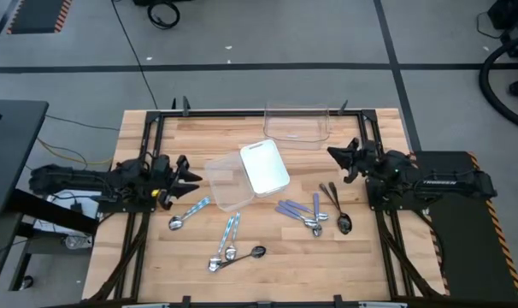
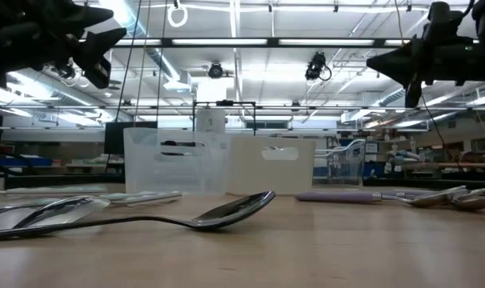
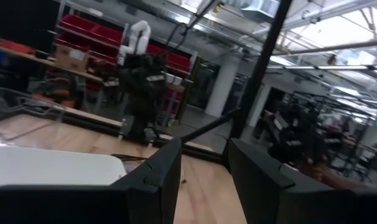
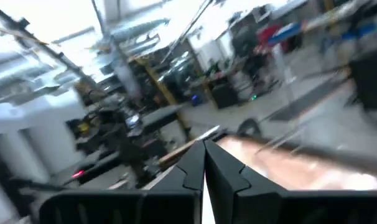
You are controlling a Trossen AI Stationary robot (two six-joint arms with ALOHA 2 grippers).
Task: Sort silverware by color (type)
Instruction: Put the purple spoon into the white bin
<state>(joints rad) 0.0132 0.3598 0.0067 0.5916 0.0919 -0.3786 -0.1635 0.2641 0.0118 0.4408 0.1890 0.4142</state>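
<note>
On pale planked wood table (image 1: pixel 156 265), slim glossy spoons (image 1: pixel 314 216) beside clear boxy containers (image 1: pixel 233 184)

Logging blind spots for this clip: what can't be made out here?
- Spoons by the right arm, high view: overlapping and too small to count.
- Spoons, wrist views: barely any shown; both cameras face the room.
- Clear bin, low view: mostly behind the white box.
- Right wrist view: blurred.
</note>
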